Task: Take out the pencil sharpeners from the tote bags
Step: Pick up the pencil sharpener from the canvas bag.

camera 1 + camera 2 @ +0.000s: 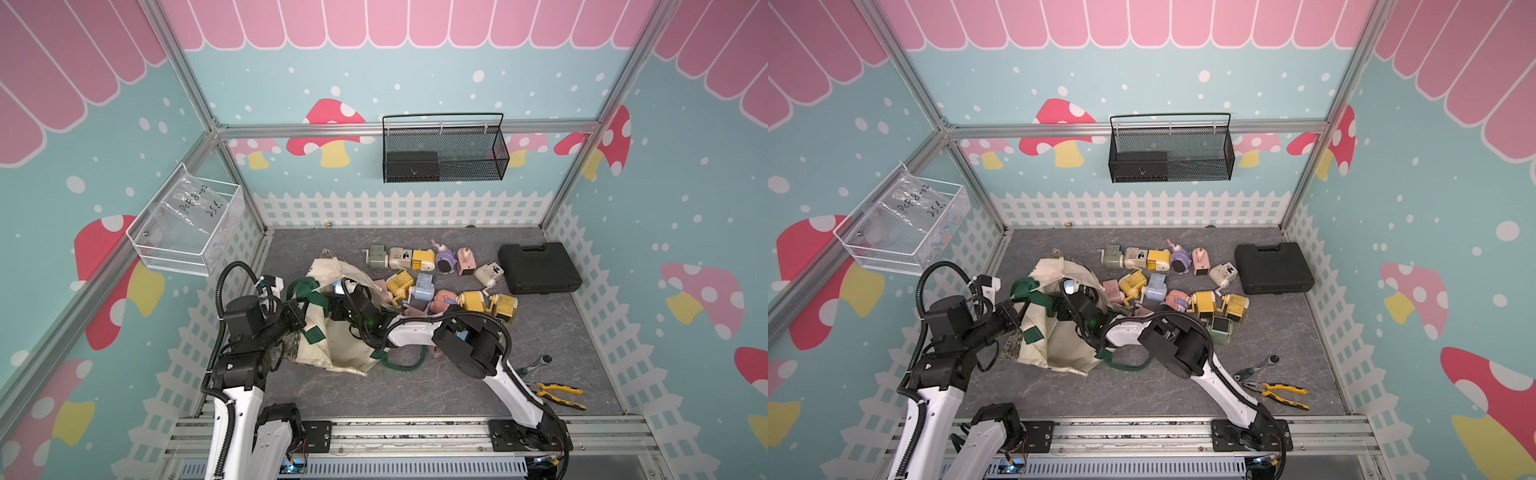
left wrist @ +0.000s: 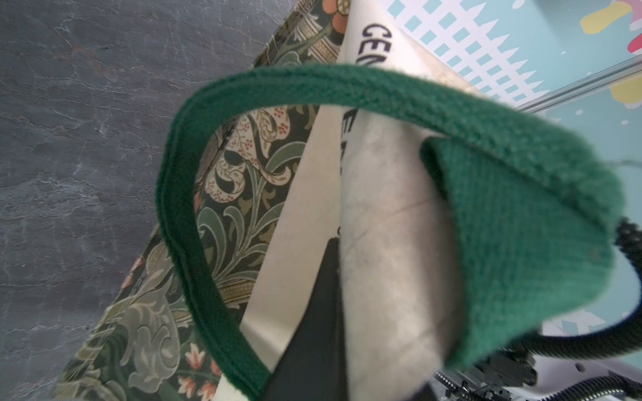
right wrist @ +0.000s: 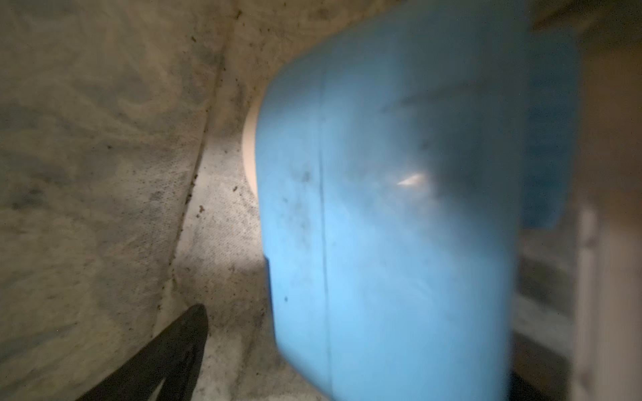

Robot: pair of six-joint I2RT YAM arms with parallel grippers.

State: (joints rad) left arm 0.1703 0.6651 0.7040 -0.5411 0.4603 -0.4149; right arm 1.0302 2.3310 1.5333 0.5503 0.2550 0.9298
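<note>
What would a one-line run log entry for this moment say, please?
left gripper: shut on tote bag rim | right gripper: open inside bag, facing blue sharpener | unloaded sharpeners: clustered beside bag

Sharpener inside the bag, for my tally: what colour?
Blue sharpener, best in the right wrist view.

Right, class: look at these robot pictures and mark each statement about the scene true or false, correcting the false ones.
1. The pliers lie inside the case. False: they lie on the table, apart from the shut case.
2. The right tool reaches into the bag. True.
3. A blue sharpener lies inside the bag. True.
4. The left tool hangs open. False: it is shut on the bag.
5. The black basket stands on the table. False: it hangs on the back wall.
</note>
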